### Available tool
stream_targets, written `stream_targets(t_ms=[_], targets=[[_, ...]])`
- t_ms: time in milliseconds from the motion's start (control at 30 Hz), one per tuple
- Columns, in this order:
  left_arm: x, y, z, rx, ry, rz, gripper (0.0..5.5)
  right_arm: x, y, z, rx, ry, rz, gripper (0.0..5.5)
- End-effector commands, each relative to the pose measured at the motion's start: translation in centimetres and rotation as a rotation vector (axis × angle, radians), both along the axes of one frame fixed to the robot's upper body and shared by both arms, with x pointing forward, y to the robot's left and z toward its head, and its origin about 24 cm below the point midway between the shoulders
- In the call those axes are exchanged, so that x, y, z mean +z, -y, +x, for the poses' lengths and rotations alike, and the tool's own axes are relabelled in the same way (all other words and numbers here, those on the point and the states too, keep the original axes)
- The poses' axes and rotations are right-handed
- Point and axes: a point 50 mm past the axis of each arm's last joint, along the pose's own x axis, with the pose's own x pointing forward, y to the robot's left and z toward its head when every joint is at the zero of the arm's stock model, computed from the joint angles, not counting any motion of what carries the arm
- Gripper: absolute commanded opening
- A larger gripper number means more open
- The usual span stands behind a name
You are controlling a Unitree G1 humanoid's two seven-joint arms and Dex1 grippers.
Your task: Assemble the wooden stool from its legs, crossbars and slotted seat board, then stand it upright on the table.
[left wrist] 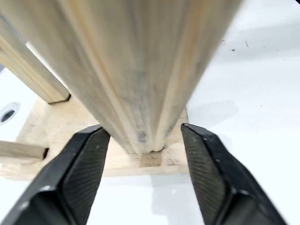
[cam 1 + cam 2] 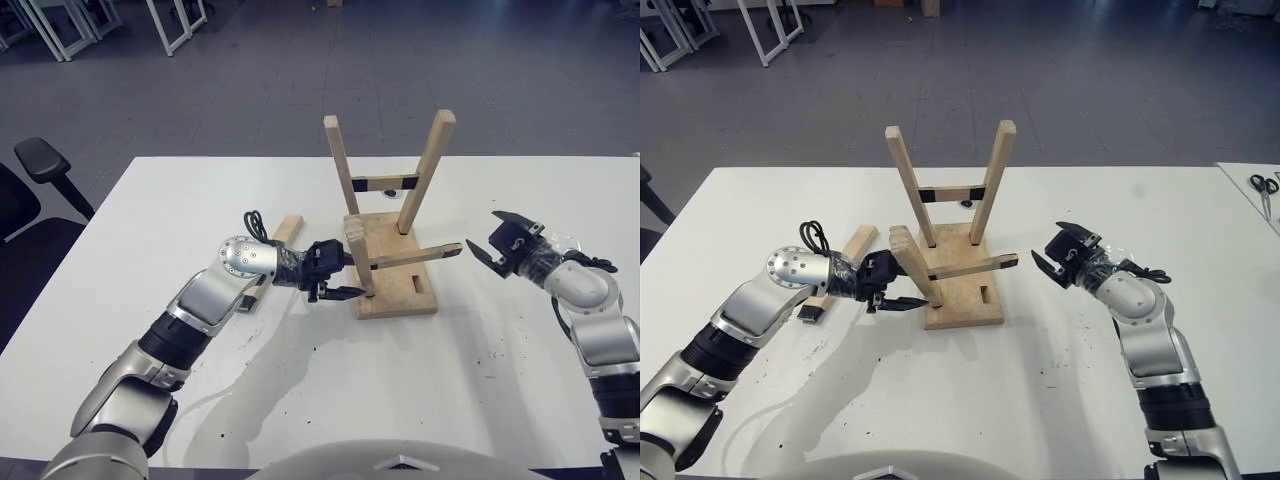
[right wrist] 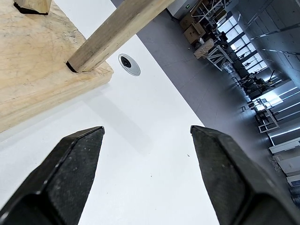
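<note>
On the white table [image 2: 500, 380], three square wooden legs [image 2: 425, 170] and two crossbars [image 2: 385, 184] sit in the pale slotted seat board [image 2: 405, 292]; a fourth leg [image 2: 285, 232] lies loose. Left gripper [image 2: 350, 270] straddles one with jaws apart; right gripper [image 3: 146, 129] gapes empty.

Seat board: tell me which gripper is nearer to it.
Left. The left gripper straddles the leg at the near-left corner of the seat board; the right gripper hangs open off its right side, clear of it.

Half-built stool [image 2: 400, 288] upturned, spare leg [image 2: 287, 229] beside
</note>
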Motion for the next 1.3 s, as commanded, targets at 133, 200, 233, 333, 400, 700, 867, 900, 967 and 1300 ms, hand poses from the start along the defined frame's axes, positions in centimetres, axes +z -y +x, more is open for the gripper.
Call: stream_targets(t_ms=[133, 200, 233, 333, 400, 700, 867, 900, 967, 1300], targets=[[3.7, -4.1, -1.4, 0.027, 0.058, -0.120, 3.61, 0.0, -0.6, -0.1, 0.000, -0.006, 0.019, 3.39], [6.3, -6.4, -3.1, 0.022, 0.033, -0.131, 3.61, -0.3, -0.6, -0.3, -0.001, -0.017, 0.023, 3.39], [8.4, -7.5, -3.9, 0.017, 0.022, -0.143, 3.61, -0.3, -0.5, -0.5, -0.005, -0.019, 0.023, 3.39], [15.5, -8.2, -5.0, -0.034, 0.045, -0.300, 3.61, -0.3, -0.1, -0.7, -0.024, -0.022, 0.024, 3.39], [19.5, -7.1, -4.2, -0.052, 0.143, -0.474, 3.61, -0.4, -0.1, -0.7, -0.030, -0.026, 0.027, 3.39], [14.7, 1.2, -0.8, -0.037, -0.279, -0.727, 3.61, 0.0, -1.6, 0.2, 0.025, -0.016, 0.032, 3.39], [2.5, 1.8, -2.9, 0.064, -0.562, -0.261, 3.61, -0.3, -1.8, 0.0, 0.022, -0.017, 0.034, 3.39], [1.1, 1.4, -2.7, 0.098, -0.556, -0.212, 3.61, -0.4, -1.8, 0.0, 0.020, -0.017, 0.035, 3.39], [1.2, 1.2, -1.1, 0.169, -0.516, -0.264, 3.61, -0.4, -1.8, 0.0, 0.018, -0.015, 0.036, 3.39], [13.2, -1.3, -1.2, 0.034, -0.214, -0.710, 3.61, -0.6, -1.5, -0.5, 0.016, -0.040, 0.027, 3.39]])
